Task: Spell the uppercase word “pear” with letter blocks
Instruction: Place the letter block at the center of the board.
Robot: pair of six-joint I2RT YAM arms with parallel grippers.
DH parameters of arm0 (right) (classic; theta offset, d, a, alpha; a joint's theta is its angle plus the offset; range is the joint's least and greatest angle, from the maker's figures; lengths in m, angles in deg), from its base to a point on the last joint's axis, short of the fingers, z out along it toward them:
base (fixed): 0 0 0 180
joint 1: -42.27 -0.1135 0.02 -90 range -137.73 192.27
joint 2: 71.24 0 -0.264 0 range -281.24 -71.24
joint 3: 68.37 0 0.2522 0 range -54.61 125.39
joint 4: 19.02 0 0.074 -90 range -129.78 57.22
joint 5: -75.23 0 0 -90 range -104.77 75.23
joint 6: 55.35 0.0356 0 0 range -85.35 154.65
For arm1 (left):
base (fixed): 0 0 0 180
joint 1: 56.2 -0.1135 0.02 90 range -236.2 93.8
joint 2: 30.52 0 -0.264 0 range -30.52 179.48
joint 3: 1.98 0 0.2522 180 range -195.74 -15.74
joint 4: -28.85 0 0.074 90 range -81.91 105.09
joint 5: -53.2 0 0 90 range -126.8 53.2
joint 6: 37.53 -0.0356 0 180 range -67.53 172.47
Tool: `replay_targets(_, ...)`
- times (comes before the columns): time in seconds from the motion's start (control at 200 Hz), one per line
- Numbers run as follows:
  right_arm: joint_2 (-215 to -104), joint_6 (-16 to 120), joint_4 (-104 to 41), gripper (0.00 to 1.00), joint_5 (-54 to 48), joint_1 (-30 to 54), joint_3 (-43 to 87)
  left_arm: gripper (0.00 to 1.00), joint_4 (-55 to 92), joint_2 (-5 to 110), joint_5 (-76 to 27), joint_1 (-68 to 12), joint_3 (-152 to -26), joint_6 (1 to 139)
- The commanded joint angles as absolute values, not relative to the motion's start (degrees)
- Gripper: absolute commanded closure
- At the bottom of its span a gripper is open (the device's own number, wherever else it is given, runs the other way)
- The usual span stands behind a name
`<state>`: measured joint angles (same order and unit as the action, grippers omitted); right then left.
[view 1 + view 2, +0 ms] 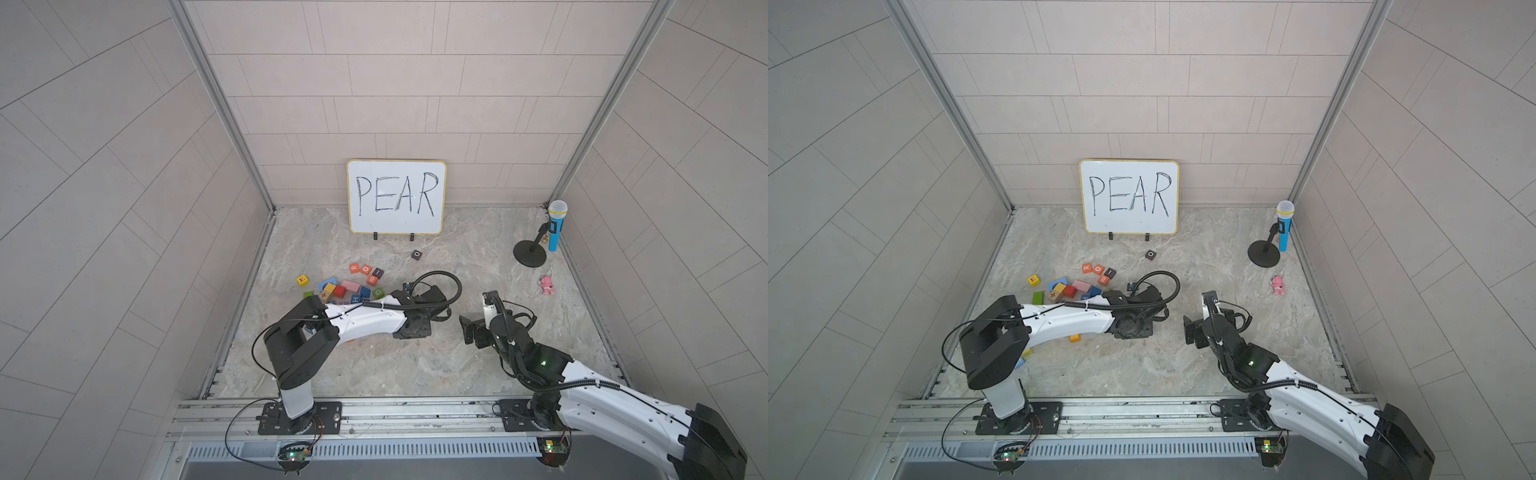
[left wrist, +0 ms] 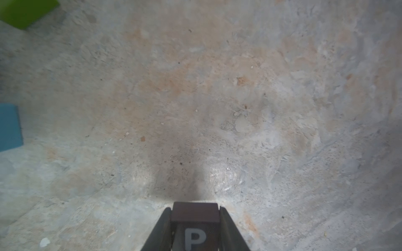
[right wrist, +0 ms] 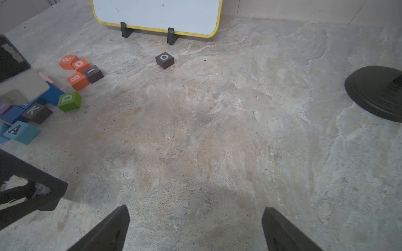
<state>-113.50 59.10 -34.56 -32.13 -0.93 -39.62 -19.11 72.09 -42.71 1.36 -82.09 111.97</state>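
Left claw: your left claw (image 2: 195, 210) is clamped on the P block (image 2: 195, 227), with one finger pressed to each side of it.
P block: it is black, and its white letter faces the wrist camera. It is near the middle of the desk (image 1: 415, 374), hidden under the left wrist in both top views. You cannot tell whether it touches the desk.
Right claw: your right claw (image 3: 195, 217) is spread wide with nothing between its fingers. It hangs over bare desk, near the left claw but apart from it.
E block: the E block (image 1: 303, 280), yellow with a red letter, lies by itself on the left of the pile (image 1: 350, 286) and touches no neighbour.
R block: the R block (image 3: 67, 61), orange with a white letter, is at the far edge of the pile, right against an orange O block (image 3: 80, 64).
A block: the A block (image 3: 20, 131), light blue with a black letter, is at the near edge of the pile, just beside a dark K block (image 3: 37, 113).
Pile: the other coloured blocks are on the left half of the desk, beyond, under and on the near side of your left arm.
Whiteboard: the whiteboard (image 1: 395, 197) reads PEAR and stands at the back wall. A dark O block (image 1: 417, 254) lies alone just in front of it.
Right side: a microphone (image 1: 556, 226) on its stand is in the far right corner, with a pink toy (image 1: 547, 285) nearer to you.
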Motion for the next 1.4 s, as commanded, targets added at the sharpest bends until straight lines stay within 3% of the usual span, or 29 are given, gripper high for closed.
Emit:
replay_targets(0.0, -112.4, 60.5, -35.8, 0.0, -32.6, -0.4, -40.3, 1.0, -19.5, 74.7, -42.9, 2.1, -85.7, 110.7)
replay_targets(0.5, -110.8, 60.8, -35.0, 0.0, -31.2, 1.1, -41.2, 0.99, -21.5, 78.6, -40.2, 2.2, -88.2, 109.6)
replay_targets(1.086, -111.4, 60.9, -34.6, 0.0, -30.5, 1.5, -41.1, 0.69, -22.7, 77.1, -41.4, 2.2, -88.0, 109.6)
replay_targets(1.396, -111.7, 60.6, -34.6, 0.0, -29.7, 1.5, -40.9, 0.57, -22.7, 76.8, -41.9, 2.3, -88.3, 109.1)
